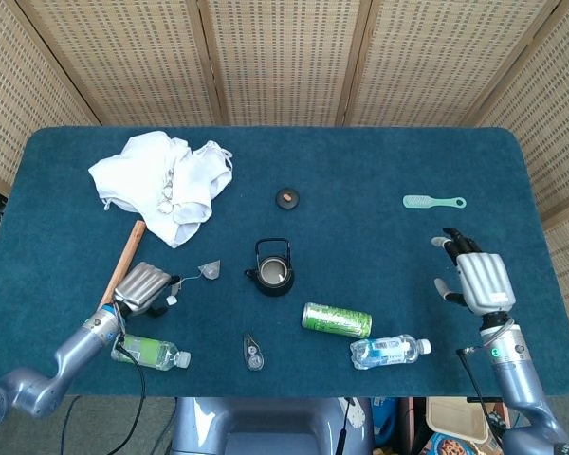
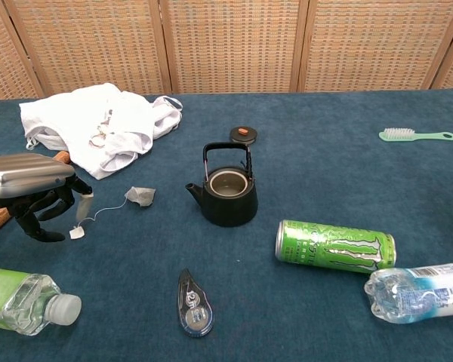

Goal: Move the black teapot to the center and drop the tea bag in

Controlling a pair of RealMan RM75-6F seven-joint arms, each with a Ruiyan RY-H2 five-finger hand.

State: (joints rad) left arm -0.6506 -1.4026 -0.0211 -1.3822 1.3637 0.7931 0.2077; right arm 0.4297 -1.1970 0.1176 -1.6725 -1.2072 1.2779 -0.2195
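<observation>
The black teapot (image 1: 270, 268) (image 2: 228, 193) stands upright and lidless near the table's middle. Its lid (image 1: 286, 198) (image 2: 242, 134) lies behind it. Left of the pot lies the tea bag (image 1: 210, 270) (image 2: 140, 196), its string running to a small paper tag (image 1: 171, 299) (image 2: 77, 232) on the cloth. My left hand (image 1: 142, 287) (image 2: 34, 188) hovers at the tag, palm down, fingers curled downward and apart, one fingertip just above the tag; nothing is held. My right hand (image 1: 479, 280) is over the table's right side, fingers spread and empty, far from the pot.
A white cloth (image 1: 163, 182) lies at the back left, with a wooden stick (image 1: 126, 256) beside my left hand. A green can (image 2: 335, 246) and two water bottles (image 2: 419, 292) (image 2: 23, 300) lie near the front edge. A tape dispenser (image 2: 192, 303) lies in front, a green brush (image 2: 415, 135) at the right.
</observation>
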